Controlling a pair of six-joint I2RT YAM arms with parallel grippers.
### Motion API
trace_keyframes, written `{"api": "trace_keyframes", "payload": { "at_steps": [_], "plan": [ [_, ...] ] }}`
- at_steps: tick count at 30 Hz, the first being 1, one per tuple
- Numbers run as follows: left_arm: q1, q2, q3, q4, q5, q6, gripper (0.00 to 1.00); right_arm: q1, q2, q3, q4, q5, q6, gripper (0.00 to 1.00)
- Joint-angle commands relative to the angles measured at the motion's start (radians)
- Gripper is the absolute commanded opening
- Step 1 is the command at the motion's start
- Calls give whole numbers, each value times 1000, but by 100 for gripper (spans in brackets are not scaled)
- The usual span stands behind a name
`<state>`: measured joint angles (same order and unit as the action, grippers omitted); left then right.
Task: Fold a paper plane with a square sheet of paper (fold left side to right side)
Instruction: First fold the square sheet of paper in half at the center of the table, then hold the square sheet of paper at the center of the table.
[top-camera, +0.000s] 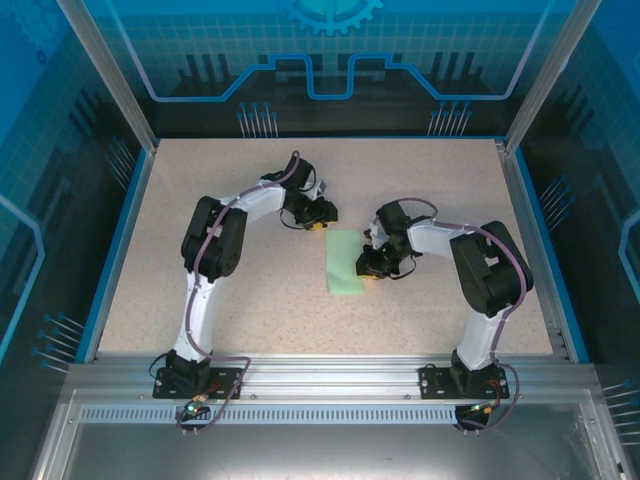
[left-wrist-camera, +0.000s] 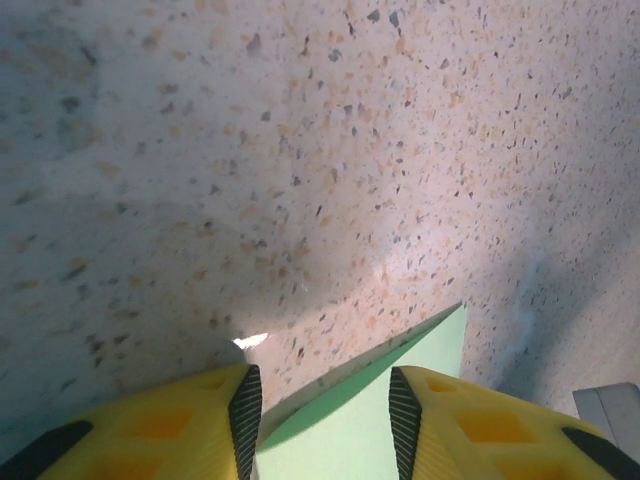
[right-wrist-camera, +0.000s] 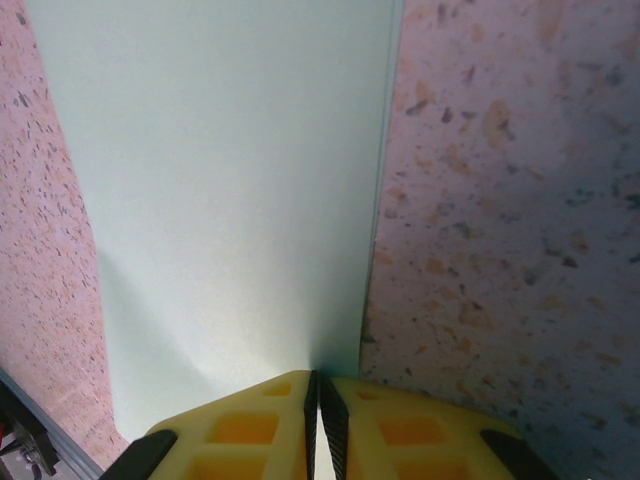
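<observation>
The square sheet of paper lies mid-table as a narrow pale green rectangle, folded over on itself; no paper plane shape is in view. My left gripper hovers at the sheet's far left corner. In the left wrist view its fingers stand open, and the green paper runs between them with its upper layer slightly lifted. My right gripper sits at the sheet's near right edge. In the right wrist view its jaws are shut on the edge of the paper.
The speckled beige tabletop is bordered by a blue rim and an aluminium frame along the near edge. Both arms bend inward over the middle of the table.
</observation>
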<state>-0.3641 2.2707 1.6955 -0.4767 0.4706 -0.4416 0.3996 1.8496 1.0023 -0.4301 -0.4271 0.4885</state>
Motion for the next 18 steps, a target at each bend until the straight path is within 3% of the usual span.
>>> {"api": "trace_keyframes", "payload": {
  "at_steps": [1,8,12,18],
  "plan": [
    [13,-195,-85,24,-38,32,44,33,70,-61,-50,92,-8,16],
    [-43,-452,-405,192,-7,-43,46,33,72,-62,-38,91,-1,16],
    [-133,-425,-478,270,10,-94,46,33,77,-61,-29,77,4,16],
    [-188,-280,-432,292,-9,-121,45,33,69,-62,-20,66,8,17]
  ]
}}
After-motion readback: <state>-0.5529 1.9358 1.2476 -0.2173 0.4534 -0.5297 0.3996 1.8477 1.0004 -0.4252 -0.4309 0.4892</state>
